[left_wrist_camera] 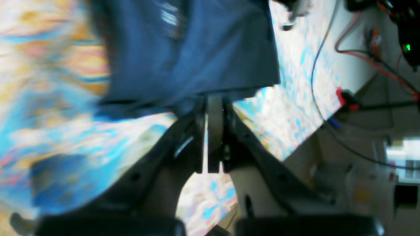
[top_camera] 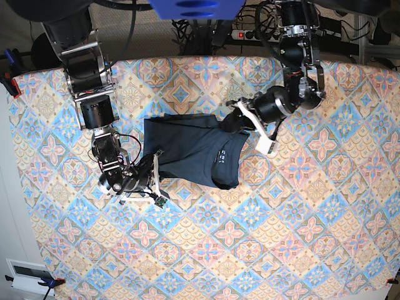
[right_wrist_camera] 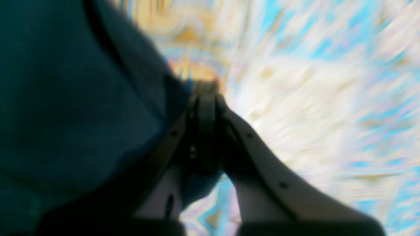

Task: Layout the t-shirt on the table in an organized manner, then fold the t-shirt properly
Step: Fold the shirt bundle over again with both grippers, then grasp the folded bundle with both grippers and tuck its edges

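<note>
The dark navy t-shirt (top_camera: 187, 153) lies partly folded in the middle of the table (top_camera: 281, 237), its white label mark (top_camera: 220, 157) facing up. My left gripper (top_camera: 228, 124) is at the shirt's far right corner. In the left wrist view it (left_wrist_camera: 213, 103) is shut on the edge of the shirt (left_wrist_camera: 190, 49), well above the patterned cloth (left_wrist_camera: 295, 98). My right gripper (top_camera: 154, 167) is at the shirt's near left edge. In the blurred right wrist view it (right_wrist_camera: 205, 95) is shut with shirt fabric (right_wrist_camera: 65, 98) pinched between the fingers.
Loose cables and a red clamp (left_wrist_camera: 344, 98) hang past the table edge in the left wrist view. A power strip (top_camera: 250, 34) and wires lie behind the table. A clamp (top_camera: 11, 84) holds the cloth at the left edge.
</note>
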You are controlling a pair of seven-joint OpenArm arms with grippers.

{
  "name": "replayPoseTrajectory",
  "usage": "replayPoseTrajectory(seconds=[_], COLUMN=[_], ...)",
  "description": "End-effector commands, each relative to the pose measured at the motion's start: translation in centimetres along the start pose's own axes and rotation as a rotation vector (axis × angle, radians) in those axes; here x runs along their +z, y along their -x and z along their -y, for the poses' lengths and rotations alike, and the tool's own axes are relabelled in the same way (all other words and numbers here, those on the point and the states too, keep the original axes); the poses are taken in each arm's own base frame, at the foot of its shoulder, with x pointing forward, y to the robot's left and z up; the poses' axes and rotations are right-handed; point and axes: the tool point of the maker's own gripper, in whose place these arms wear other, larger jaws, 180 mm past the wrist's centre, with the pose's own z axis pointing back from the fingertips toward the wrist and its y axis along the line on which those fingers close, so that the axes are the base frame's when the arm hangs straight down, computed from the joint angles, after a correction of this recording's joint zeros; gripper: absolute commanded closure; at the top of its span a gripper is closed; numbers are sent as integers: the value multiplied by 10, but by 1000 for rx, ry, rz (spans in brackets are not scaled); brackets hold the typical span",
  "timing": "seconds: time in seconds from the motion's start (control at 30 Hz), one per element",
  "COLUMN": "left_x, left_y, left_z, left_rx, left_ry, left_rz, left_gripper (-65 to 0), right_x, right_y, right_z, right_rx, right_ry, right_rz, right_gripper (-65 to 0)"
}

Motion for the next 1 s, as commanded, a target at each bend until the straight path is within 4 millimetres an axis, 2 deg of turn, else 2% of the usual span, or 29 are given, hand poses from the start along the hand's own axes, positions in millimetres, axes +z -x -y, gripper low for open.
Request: replayPoseTrajectory(seconds=[0.0, 0.13, 0.27, 0.33, 0.5, 0.67, 0.83, 0.97], left_x=[-5, -26, -30, -29, -33, -51, -73, -93], left_y=[-6, 6, 5, 6, 1, -3, -14, -23], left_z=[2, -17, -38, -50, -72, -79, -68, -54], left_rx=[-12, -9, -15, -16, -25, -24, -61, -69], left_ry=[3, -39, -89, -118, -162, -154, -117, -78], left_rz=[9, -74, -77, -72, -67, -72, -55, -50], left_gripper=[0, 0, 0, 0, 0, 0, 0, 0], right_x=[10, 8, 10, 17, 36, 55, 82, 104], right_y=[-16, -9, -6, 12, 44, 72, 88, 90], right_z=[17, 16, 14, 16, 4, -19, -31, -35], right_rx=[8, 3, 61, 97, 165, 203, 152, 131], right_ry=[35, 30, 41, 63, 102, 119, 169, 215], right_rz=[26, 8, -34, -70, -103, -134, -115, -77], right_gripper=[-11, -11, -11, -11, -11, -11, -11, -11])
